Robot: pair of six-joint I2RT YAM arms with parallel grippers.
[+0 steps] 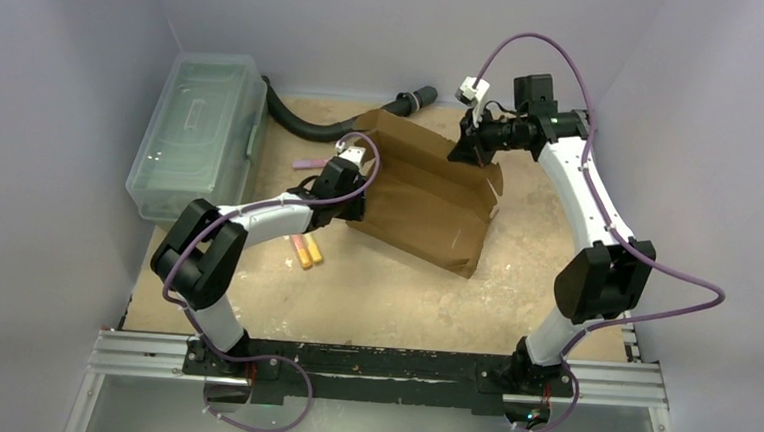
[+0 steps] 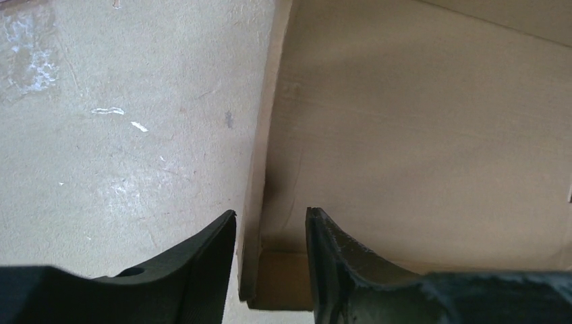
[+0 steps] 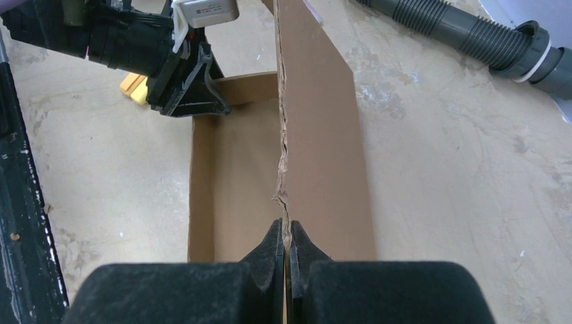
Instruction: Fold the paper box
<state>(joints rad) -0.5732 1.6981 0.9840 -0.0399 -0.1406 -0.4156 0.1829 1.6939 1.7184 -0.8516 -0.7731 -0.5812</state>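
The paper box [image 1: 429, 194] is brown cardboard, partly folded, standing mid-table with low walls and one tall panel raised. My left gripper [image 1: 357, 206] is at its left wall. In the left wrist view that wall's edge [image 2: 253, 223] stands between the parted fingers of the left gripper [image 2: 271, 216], with a gap on each side, so the gripper is open. My right gripper [image 1: 464, 151] holds the tall panel from above. In the right wrist view the right gripper [image 3: 286, 228] is shut on the panel's ragged top edge [image 3: 283, 148]. The left gripper [image 3: 195, 88] shows beyond, at the far wall.
A clear plastic lidded bin [image 1: 198, 130] stands at the back left. A black corrugated hose [image 1: 314, 122] curves behind the box, its end [image 3: 472, 40] behind the panel. Small yellow and orange pieces [image 1: 306, 251] lie by the left arm, a pink one [image 1: 308, 163] further back.
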